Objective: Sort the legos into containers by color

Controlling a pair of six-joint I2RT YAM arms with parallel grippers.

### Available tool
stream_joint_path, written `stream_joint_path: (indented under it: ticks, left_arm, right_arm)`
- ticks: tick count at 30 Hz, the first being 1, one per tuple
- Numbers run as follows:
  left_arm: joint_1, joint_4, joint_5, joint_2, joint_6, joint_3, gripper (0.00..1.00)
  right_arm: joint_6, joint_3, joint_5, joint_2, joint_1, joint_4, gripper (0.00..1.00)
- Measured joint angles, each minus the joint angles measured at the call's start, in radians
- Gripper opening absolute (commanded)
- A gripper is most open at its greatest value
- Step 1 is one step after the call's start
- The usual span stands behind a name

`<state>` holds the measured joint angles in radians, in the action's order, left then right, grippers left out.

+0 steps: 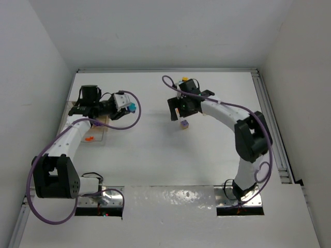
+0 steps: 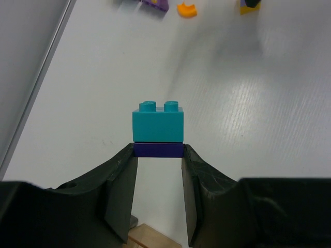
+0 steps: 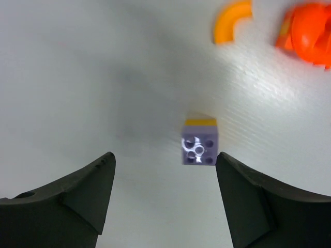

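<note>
The left gripper (image 2: 158, 155) has its fingers clenched on the dark purple brick (image 2: 158, 150) at the bottom of a two-brick stack, with a teal brick (image 2: 158, 126) sitting on top of it and touching neither finger. In the top view this stack hangs above the bench (image 1: 155, 160), just beyond the containers (image 1: 101, 135), which lie partly under the left arm and hold one orange piece (image 1: 89, 138).

The right gripper (image 3: 165, 160) has its fingers spread wide and grasps nothing. A purple-and-yellow pair (image 3: 200, 144) stands on the bench between and a little ahead of them, touching neither. An orange curved piece (image 3: 232, 20) and a larger orange piece (image 3: 307, 31) sit further off.

The main risk is colour mixing: both stacks join two colours, so dropping either one whole into a bin would sort one brick wrongly. The left grip bears only on the lower brick, so a knock against a container wall could pop the teal one loose. The standing pair offers the right fingers a small, awkward target, and closing off-centre would likely push or spin it away rather than lift it
</note>
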<state>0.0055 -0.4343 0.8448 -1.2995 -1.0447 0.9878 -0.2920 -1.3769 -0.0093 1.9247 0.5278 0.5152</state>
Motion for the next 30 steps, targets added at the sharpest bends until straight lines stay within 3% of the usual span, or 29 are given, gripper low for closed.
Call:
stream_joint_path:
  ticks: [6, 9, 13, 18, 30]
  left_arm:
    - [-0.039, -0.002, 0.025, 0.0, -0.018, 0.0, 0.0]
    - [-0.06, 0.009, 0.031, 0.0, -0.014, 0.0, 0.0]
    - [-0.079, 0.035, 0.035, 0.0, 0.003, 0.0, 0.0]
    - [-0.085, 0.073, 0.035, 0.0, 0.029, 0.0, 0.0]
    - [-0.112, 0.145, 0.034, -0.008, 0.081, 0.0, 0.0]
  right_arm:
    - [-0.094, -0.002, -0.269, -0.211, 0.001, -0.25, 0.83]
    - [-0.225, -0.023, -0.417, -0.184, 0.011, -0.443, 0.86]
    - [-0.354, -0.056, -0.502, -0.073, 0.034, -0.586, 0.86]
    - [-0.425, -0.063, -0.554, 0.0, 0.055, -0.623, 0.84]
    - [-0.475, -0.088, -0.607, 0.005, 0.069, -0.702, 0.74]
